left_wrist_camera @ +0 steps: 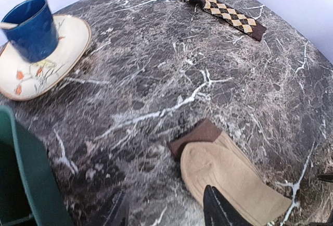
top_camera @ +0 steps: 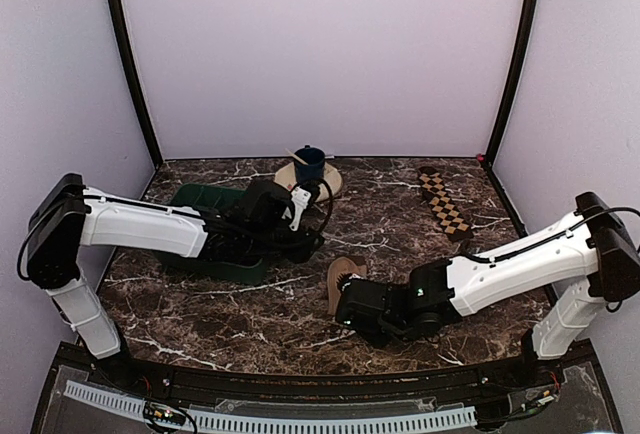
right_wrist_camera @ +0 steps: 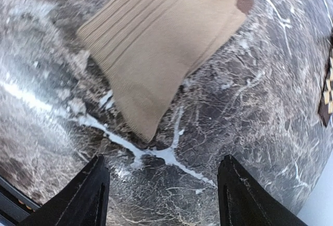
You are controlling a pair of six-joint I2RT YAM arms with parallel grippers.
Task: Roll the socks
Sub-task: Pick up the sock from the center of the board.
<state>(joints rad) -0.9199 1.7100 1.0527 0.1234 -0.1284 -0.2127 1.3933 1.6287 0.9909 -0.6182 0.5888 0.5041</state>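
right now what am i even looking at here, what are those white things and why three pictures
The white things are two robot arms fixed at the near edge of a marble table. The wide picture comes from a camera above and behind them. The other two come from small cameras on each wrist, looking past that arm's own jaws.

On the table lie a tan sock, folded over in the middle, and a checkered sock lying flat farther back on the right. There is also a blue cup on a plate and a green bin.

The right gripper has its jaws open just short of the tan sock. The left gripper also looks open. Neither holds anything.
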